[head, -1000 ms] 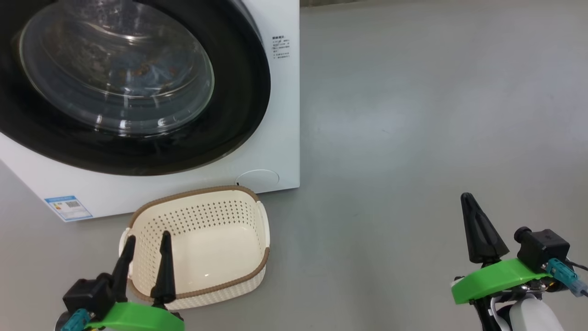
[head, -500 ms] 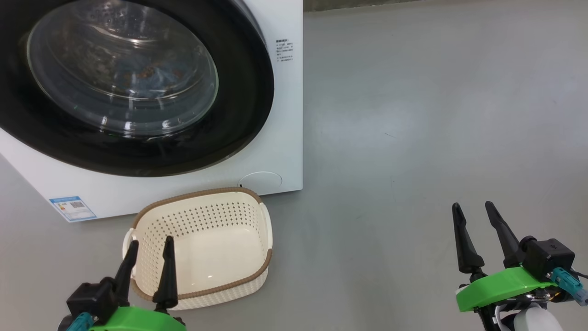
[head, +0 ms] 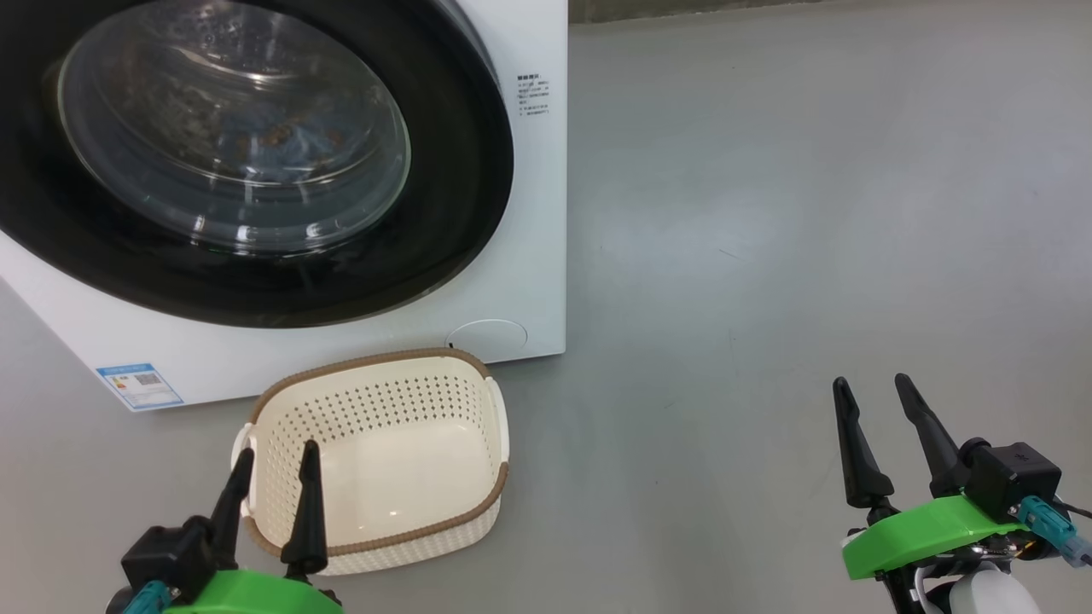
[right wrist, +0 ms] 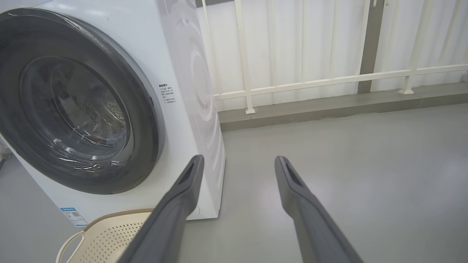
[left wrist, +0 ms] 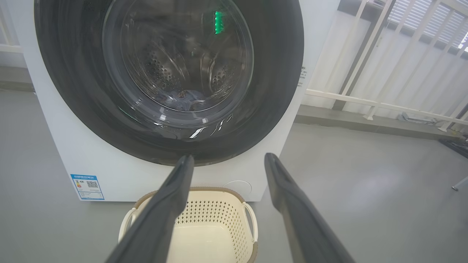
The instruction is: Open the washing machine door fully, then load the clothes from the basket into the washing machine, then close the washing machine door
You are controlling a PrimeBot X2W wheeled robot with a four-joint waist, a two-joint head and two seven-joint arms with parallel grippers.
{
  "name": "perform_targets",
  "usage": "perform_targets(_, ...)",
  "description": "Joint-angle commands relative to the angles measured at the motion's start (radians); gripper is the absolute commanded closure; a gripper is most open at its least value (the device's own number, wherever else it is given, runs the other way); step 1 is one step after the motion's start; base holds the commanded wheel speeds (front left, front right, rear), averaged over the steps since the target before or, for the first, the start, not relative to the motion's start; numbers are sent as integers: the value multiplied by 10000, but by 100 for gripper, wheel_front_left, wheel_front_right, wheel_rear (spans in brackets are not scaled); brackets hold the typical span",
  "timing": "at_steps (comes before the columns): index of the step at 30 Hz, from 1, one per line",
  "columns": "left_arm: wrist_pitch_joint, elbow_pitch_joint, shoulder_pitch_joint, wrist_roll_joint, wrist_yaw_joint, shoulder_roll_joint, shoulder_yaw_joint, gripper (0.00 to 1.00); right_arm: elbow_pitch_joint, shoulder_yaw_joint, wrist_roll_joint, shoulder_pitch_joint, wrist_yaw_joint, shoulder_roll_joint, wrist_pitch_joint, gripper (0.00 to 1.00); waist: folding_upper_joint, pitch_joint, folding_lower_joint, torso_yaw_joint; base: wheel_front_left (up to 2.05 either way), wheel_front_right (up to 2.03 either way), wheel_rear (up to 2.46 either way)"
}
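Note:
The washing machine door (head: 452, 170) (left wrist: 73, 84) (right wrist: 146, 120) lies flush against the white washing machine (head: 537, 213) (left wrist: 55, 146) (right wrist: 190, 91). Through its glass I see the clothes (head: 281, 136) (left wrist: 182, 99) as blue fabric low in the drum. The cream basket (head: 375, 362) (left wrist: 208, 191) (right wrist: 106, 233) stands on the floor before the machine with nothing in it. My left gripper (head: 273, 456) (left wrist: 226, 159) hovers open over the basket's near left corner. My right gripper (head: 874, 384) (right wrist: 237, 160) is open, low over bare floor far to the right.
Grey floor (head: 768, 213) spreads to the right of the machine. A white railing (right wrist: 310, 82) (left wrist: 373, 102) on a low kerb runs behind it. A blue label (head: 139, 385) marks the machine's lower left corner.
My right gripper has gone from shut to open. The head camera has shifted slightly, so the whole scene has slid a little to the right. The left gripper stays open.

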Motion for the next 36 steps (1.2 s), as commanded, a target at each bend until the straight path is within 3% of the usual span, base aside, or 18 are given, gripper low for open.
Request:
perform_targets(1,-65,-172,-160,-15,-27,126,335,0,-236,265,146,-88,-59,6,-48,0,0,-7,0,3,0,0,0)
perform_targets(36,-65,174,-72,-656,-27,126,-3,0,-165,357,207,-121,-59,7,-48,0,0,-37,0,188,0,0,0)
